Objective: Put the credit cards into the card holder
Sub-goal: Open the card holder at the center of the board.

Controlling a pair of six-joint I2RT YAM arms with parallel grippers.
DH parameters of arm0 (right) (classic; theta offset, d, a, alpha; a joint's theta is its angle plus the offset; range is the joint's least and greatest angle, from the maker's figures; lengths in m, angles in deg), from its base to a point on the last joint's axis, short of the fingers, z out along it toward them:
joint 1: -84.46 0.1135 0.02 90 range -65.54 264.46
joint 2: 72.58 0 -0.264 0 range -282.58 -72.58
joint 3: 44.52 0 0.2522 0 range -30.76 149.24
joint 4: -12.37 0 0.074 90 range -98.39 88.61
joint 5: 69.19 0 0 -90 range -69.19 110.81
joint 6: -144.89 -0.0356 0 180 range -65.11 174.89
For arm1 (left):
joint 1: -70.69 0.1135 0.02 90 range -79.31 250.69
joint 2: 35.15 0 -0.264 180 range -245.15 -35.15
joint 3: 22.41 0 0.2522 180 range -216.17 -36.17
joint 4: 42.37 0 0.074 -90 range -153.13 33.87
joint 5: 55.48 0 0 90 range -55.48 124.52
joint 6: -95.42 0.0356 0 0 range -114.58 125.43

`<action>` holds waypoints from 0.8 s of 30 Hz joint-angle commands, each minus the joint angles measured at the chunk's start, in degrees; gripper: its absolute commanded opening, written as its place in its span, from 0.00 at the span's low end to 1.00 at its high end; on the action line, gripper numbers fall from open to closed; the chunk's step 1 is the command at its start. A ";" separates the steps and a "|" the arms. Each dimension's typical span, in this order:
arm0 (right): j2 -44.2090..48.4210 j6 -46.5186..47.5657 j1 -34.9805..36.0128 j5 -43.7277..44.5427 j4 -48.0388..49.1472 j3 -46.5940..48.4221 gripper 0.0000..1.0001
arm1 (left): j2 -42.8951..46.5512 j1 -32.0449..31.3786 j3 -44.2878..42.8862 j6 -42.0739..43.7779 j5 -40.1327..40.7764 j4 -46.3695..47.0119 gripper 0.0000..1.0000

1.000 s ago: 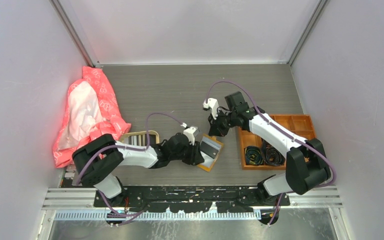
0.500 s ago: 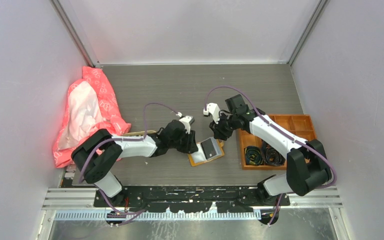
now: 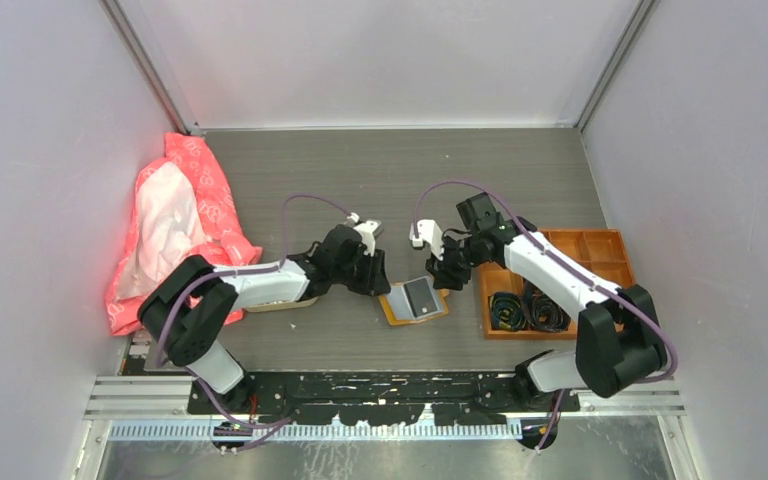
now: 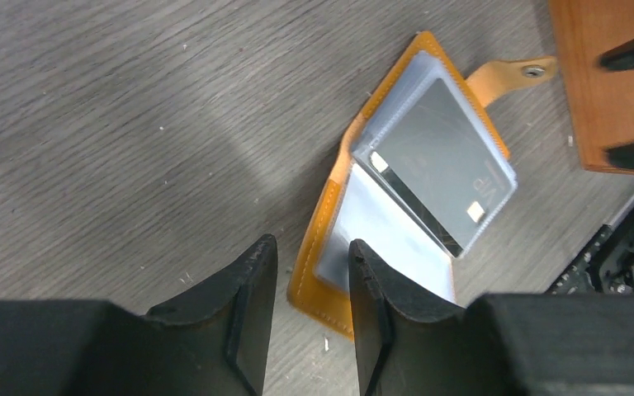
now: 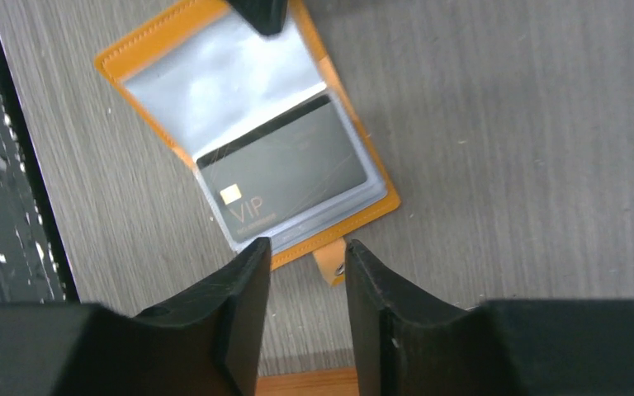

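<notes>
A small mustard-orange leather-like card holder (image 3: 392, 306) lies spread open and flat on the grey wood-grain table (image 3: 360, 180), between the two arms and just beside the near left corner of an orange compartmented box (image 3: 600, 245) holding black coils (image 3: 525, 305). Its clear plastic sleeves face up, and a dark grey credit card (image 4: 442, 169) with a gold chip and the letters VIP sits tucked inside one of them. The sleeve beside it looks pale and see-through. The holder's snap tab (image 4: 512, 76) sticks out on the side towards the box. The left gripper (image 3: 372, 278) is poised at the holder's left edge. From its wrist camera the two black fingers stand a little apart with a corner of the holder showing in the gap, and nothing is pinched between them. The right gripper (image 3: 447, 275) hangs over the opposite edge, its jaws likewise slightly parted and empty, with the snap tab visible between the fingertips from its own camera. A crumpled pink and white plastic bag (image 3: 175, 225) lies well apart at the far left.
</notes>
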 commanded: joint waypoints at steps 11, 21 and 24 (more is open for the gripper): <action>-11.45 5.73 1.41 7.70 -6.06 3.74 0.20 | 11.46 -5.27 1.18 -3.09 -6.42 7.62 0.37; -19.79 -5.80 2.53 6.72 -8.87 10.24 0.20 | 3.74 -8.10 0.01 -4.76 -1.82 4.48 0.34; -22.52 -9.17 2.55 6.62 -10.26 12.23 0.20 | 3.57 -8.13 2.71 -5.95 1.01 2.21 0.33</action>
